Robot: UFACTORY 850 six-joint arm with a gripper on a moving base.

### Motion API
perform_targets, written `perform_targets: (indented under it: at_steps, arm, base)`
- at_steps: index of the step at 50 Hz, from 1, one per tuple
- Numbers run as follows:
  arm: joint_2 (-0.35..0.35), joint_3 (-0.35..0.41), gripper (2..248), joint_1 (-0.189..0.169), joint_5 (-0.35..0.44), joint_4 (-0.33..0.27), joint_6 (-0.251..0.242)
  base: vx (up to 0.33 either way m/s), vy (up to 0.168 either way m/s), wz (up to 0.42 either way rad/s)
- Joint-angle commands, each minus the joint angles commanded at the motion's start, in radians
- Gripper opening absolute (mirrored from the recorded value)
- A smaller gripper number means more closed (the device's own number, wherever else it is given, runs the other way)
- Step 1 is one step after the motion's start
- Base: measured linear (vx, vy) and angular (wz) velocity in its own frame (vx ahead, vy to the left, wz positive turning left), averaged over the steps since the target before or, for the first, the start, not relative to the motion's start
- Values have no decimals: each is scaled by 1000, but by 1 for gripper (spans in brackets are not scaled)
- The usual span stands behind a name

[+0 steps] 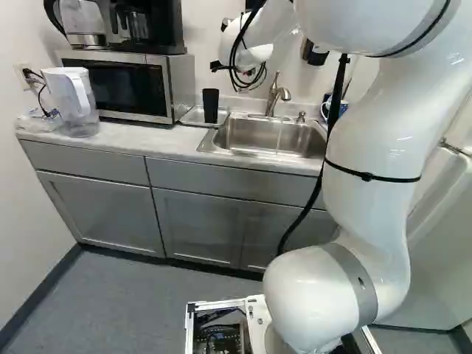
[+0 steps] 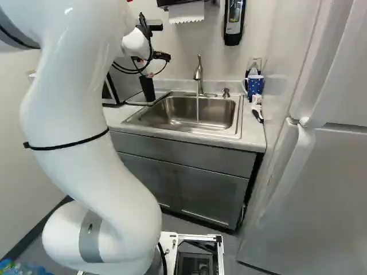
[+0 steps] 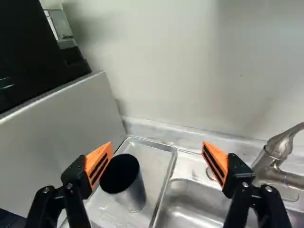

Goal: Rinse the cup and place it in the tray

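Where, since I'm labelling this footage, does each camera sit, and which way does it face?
Left base view: on the base, behind and left of the arm, facing ahead, slightly down, toward the microwave and sink; the arm stands right of the middle.
Right base view: behind and right, facing the same way, toward sink and refrigerator; the arm stands left.
Wrist view: on the wrist, looking along the open hand; both fingers show.
Both base views share the sink, faucet and cup.

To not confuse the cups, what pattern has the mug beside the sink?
The mug is blue with small white spots; the right base view shows it best.
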Motion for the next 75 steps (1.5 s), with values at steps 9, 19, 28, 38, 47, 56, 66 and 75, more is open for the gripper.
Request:
perform_targets:
  at_steps: [9,19,28,38,47,56,66,75]
  arm:
    - [18,1,247,-23,0,-10,0]
    - [28,-8,247,-49,0,-21,0]
    - [34,-21,247,-72,0,-31,0]
    - [29,-46,247,-98,0,-42,0]
    - [13,-83,247,-121,-11,-51,0]
    - [-9,-117,247,-140,-15,-53,0]
    - [-30,-140,247,-159,-15,-53,0]
    - [-44,-156,247,-178,-15,-53,0]
  base:
    - [0,0,0]
    - [0,0,0]
    - [0,0,0]
    - [0,0,0]
    - [0,0,0]
    - [0,0,0]
    - [0,0,0]
    - [0,0,0]
